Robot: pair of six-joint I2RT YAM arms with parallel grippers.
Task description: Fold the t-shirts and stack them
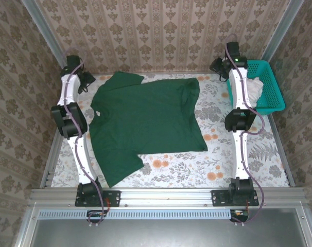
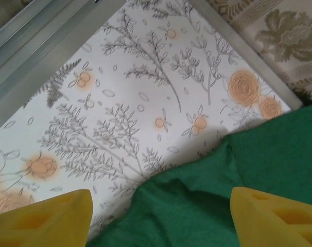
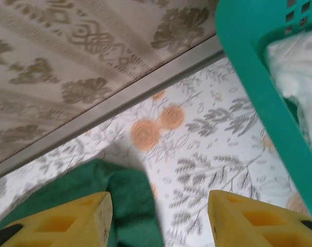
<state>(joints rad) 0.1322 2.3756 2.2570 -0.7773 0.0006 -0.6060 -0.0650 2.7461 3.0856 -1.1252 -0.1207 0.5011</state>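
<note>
A dark green t-shirt lies spread flat on the flowered table cover, its neck with a small white label toward the left and one sleeve pointing at the near edge. My left gripper hovers at the far left by the shirt's upper sleeve. In the left wrist view its yellow fingers stand wide apart, open, over the sleeve edge. My right gripper hangs at the far right by the shirt's hem corner. It is open, and green cloth lies beside its left finger.
A teal mesh basket holding white cloth stands at the far right, close to the right gripper; its wall shows in the right wrist view. Metal rails and patterned walls border the table.
</note>
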